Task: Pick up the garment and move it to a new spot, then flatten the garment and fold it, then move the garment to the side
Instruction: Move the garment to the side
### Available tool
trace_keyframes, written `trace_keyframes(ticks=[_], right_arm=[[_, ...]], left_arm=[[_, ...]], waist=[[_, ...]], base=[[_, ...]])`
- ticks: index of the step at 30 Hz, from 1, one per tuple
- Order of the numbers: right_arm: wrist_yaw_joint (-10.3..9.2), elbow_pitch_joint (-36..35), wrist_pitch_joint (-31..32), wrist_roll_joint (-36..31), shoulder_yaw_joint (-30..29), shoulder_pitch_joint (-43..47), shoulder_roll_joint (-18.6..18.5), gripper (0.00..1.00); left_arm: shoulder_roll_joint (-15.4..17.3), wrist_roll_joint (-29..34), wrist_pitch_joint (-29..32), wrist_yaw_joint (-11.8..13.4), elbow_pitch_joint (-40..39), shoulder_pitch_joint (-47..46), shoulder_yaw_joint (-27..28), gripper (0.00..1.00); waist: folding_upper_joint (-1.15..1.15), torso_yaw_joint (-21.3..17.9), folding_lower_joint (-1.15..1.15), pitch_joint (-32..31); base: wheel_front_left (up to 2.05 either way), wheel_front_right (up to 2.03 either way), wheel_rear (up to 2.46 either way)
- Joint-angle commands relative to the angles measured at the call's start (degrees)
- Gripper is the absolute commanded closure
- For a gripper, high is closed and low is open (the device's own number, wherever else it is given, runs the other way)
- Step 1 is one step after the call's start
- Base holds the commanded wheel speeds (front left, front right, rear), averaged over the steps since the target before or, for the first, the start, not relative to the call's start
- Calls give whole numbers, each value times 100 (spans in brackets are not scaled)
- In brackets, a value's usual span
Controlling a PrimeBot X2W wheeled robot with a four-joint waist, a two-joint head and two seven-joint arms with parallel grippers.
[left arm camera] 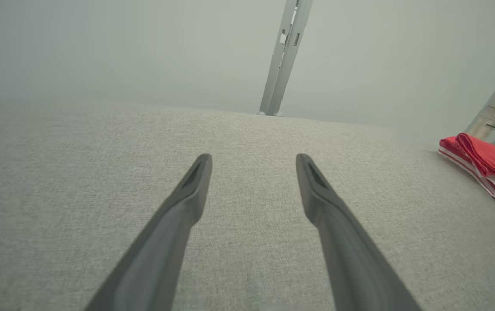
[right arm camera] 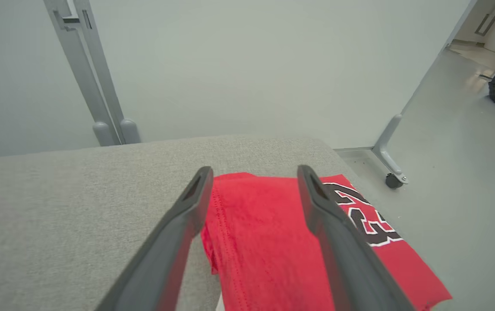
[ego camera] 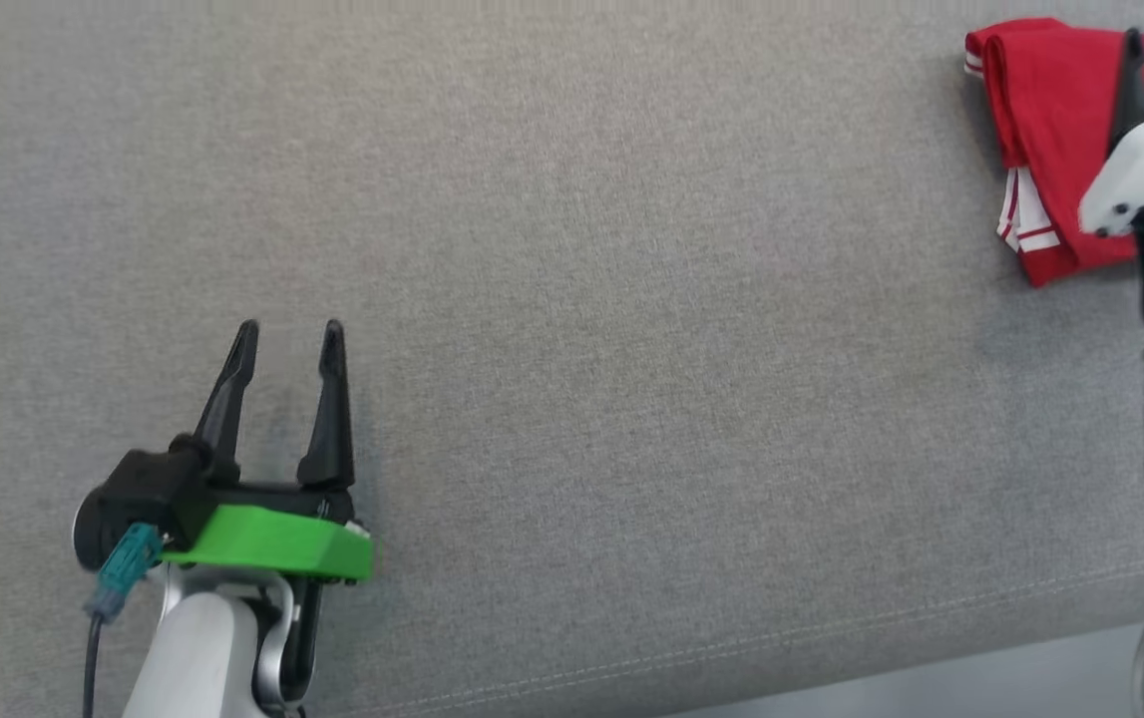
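Grey fabric surface (ego camera: 572, 299), folded red garment (ego camera: 1040, 120) at far-right corner

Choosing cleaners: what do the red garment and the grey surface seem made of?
Garment: soft matte jersey knit, likely cotton or polyester; stitched seams, limp folds. Surface: grey woven upholstery fabric, matte; coarse weave and a sewn seam show.

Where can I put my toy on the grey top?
Almost anywhere: the grey top is bare from the left gripper across to the red garment. The far right corner is crowded, where the folded garment lies under the open right gripper.
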Motion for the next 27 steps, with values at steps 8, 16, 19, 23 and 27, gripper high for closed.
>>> trace_keyframes(ticks=[8, 16, 19, 23, 27], right_arm=[[-9, -887, -440, 2020, 1180, 1304, 351, 0], [-8, -1760, -1018, 2693, 1936, 2638, 363, 0], [-8, -2027, -1224, 2662, 1878, 3117, 438, 0], [-8, -2280, -1330, 2478, 1770, 3501, 570, 0], [-8, -2512, -1335, 2278, 1640, 3940, 752, 0]], left_arm=[[-153, -271, 2, 219, 552, 361, 555, 0], [-34, -374, 157, 323, 1173, 505, 664, 0], [15, -333, 142, 325, 1295, 588, 652, 0], [68, -286, 102, 335, 1332, 712, 636, 0], [116, -195, 30, 280, 1305, 902, 641, 0]], waist=[[0, 492, 0, -1152], [0, 749, 0, -1845], [0, 859, 0, -2017], [0, 920, 0, -2133], [0, 956, 0, -2255]], base=[[0, 0, 0], [0, 0, 0], [0, 0, 0], [0, 0, 0], [0, 0, 0]])
